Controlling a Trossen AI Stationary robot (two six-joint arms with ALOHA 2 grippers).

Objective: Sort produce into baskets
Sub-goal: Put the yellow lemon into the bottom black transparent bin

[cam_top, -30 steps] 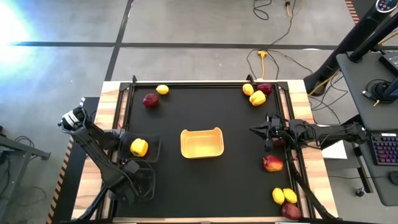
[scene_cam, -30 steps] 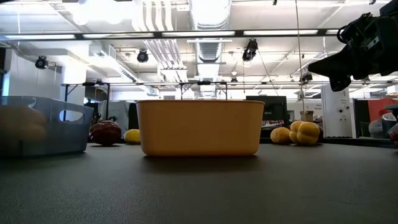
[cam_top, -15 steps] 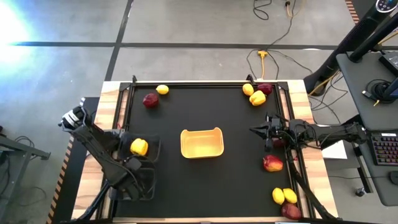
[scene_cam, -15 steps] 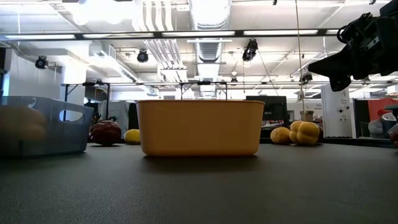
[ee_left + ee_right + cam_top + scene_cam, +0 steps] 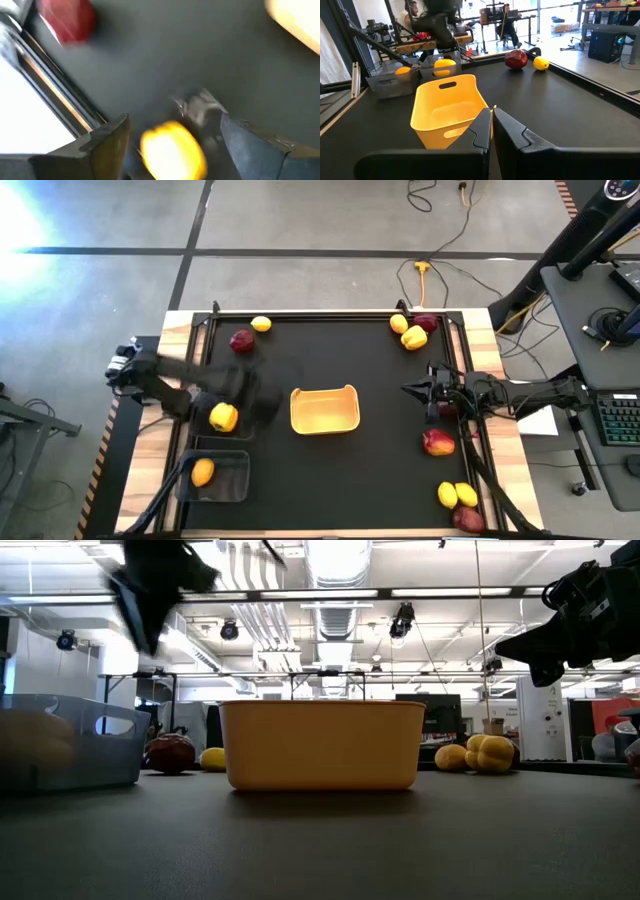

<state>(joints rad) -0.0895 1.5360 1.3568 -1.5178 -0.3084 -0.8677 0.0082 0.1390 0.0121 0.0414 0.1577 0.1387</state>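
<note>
- Only the high view shows the whole table (image 5: 330, 480): the yellow tray (image 5: 324, 410) sits in the middle, and two dark bins stand by the left edge.
- The upper bin (image 5: 228, 418) holds a yellow pepper (image 5: 223, 417); the lower bin (image 5: 214, 476), near the front left corner, holds a lemon (image 5: 203, 472).
- The left gripper (image 5: 262, 392) shows as a blur above the upper bin, between it and the tray. Its wrist view shows the fingers (image 5: 107, 145) spread wide with nothing between them, the yellow pepper below, and a dark red fruit (image 5: 70, 20) beside the rail.
- The right gripper (image 5: 408, 389) hangs by the right edge, its fingers (image 5: 482, 127) pressed together and empty.
- Its wrist view looks across the tray to both bins, which the low view half hides.
- The low view puts the tray dead centre, blocking the far middle.
- Loose produce hugs the edges: a red fruit and a lemon at the far left, three pieces at the far right corner, a red fruit (image 5: 438, 442) by the right edge, and three at the front right corner.
- Bare black mat lies open in front of the tray.
</note>
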